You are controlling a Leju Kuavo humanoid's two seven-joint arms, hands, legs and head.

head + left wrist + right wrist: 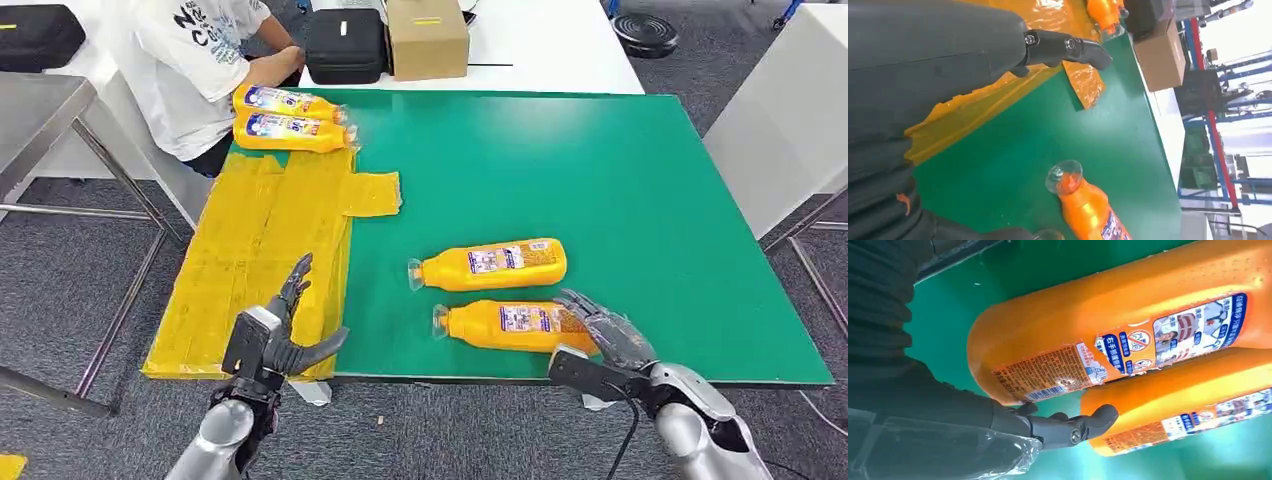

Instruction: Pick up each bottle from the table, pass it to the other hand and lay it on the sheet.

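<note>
Green table (620, 180), with a yellow sheet (260, 250) covering its left side. Two orange bottles (290, 118) lying on the sheet's far end. Two more (492, 265) on bare green, near edge, right of the sheet.

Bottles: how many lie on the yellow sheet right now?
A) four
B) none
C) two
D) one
C: two bottles lie side by side at the far end of the sheet, while two more are still on the green table near the right robot hand.
</note>
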